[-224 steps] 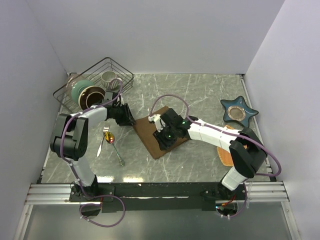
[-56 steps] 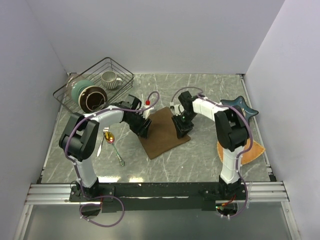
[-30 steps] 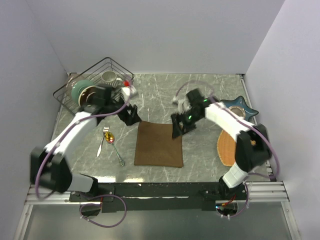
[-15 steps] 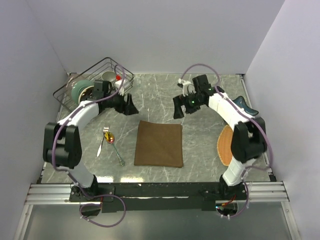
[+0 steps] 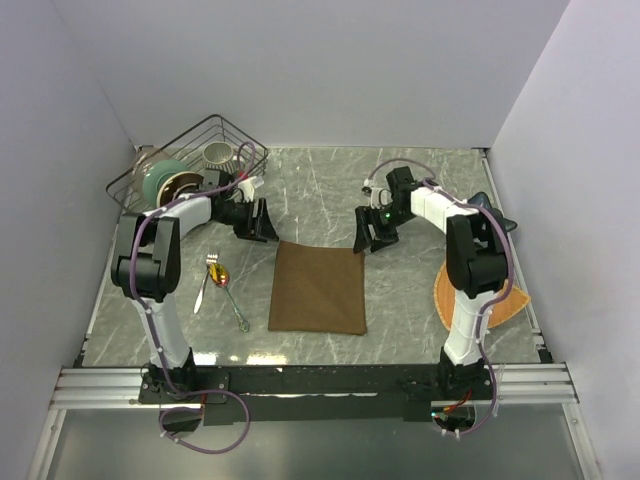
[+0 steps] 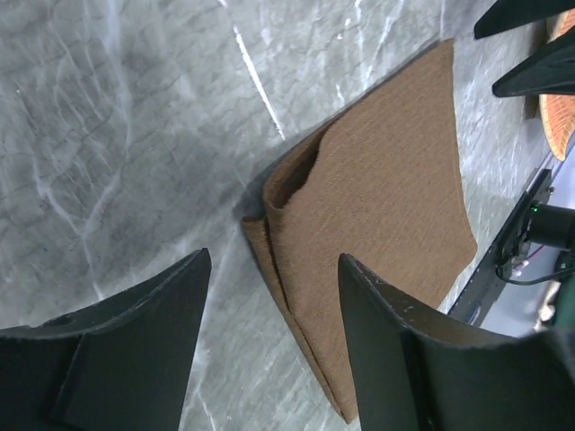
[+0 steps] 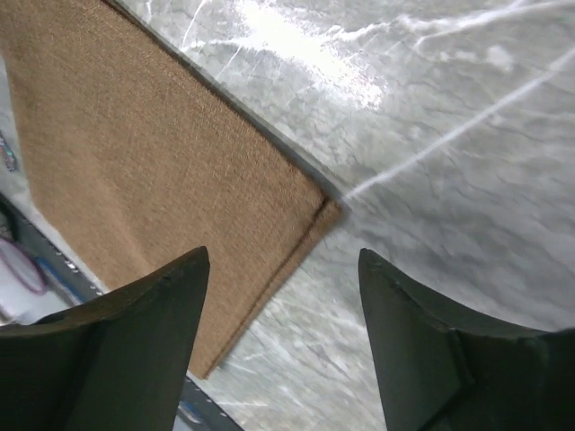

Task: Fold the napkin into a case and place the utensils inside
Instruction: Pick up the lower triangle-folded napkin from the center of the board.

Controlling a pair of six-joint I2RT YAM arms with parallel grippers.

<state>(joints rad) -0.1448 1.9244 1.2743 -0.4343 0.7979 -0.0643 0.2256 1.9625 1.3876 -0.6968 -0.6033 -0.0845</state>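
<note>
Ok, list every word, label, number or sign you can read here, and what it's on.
None: no readable word, label, number or sign shows on the napkin, the utensils or the mug in any view.

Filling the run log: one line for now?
napkin folded flat | left gripper open | right gripper open | utensils outside

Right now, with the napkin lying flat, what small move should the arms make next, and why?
The napkin lies flat, folded in layers, not yet a narrow case; the left tool and right tool hang open, one by each far corner. So probably lower both and grip those corners.
</note>
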